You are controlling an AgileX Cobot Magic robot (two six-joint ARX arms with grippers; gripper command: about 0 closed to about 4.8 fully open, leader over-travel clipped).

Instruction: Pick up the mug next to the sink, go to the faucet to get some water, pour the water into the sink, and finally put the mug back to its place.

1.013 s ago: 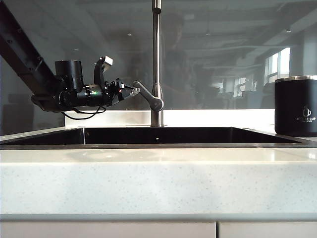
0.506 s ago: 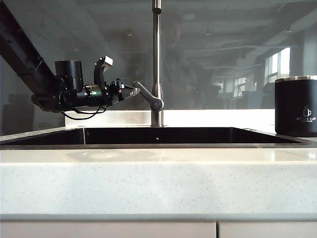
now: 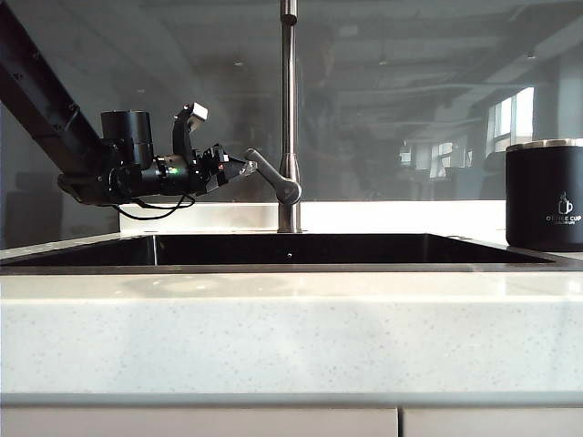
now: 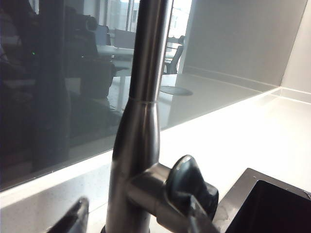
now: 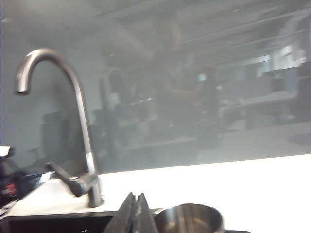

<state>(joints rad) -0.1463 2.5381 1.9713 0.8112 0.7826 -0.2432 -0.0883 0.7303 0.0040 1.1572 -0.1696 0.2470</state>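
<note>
The black mug (image 3: 545,195) with its steel rim stands on the counter at the right end of the sink (image 3: 291,248). The faucet (image 3: 288,109) rises behind the sink's middle, its lever (image 3: 273,177) slanting to the left. My left gripper (image 3: 244,168) hovers at the lever's end. In the left wrist view it (image 4: 138,222) is open, its fingers (image 4: 73,219) standing either side of the lever (image 4: 187,187) and the pipe's base. My right gripper (image 5: 136,213) is shut with nothing in it, just beside the mug's open rim (image 5: 189,218). The exterior view does not show it.
A dark glass backsplash (image 3: 410,100) runs behind the white counter (image 3: 291,328). In the right wrist view the faucet (image 5: 85,141) curves over the sink, and the left gripper (image 5: 9,187) shows at the picture's edge.
</note>
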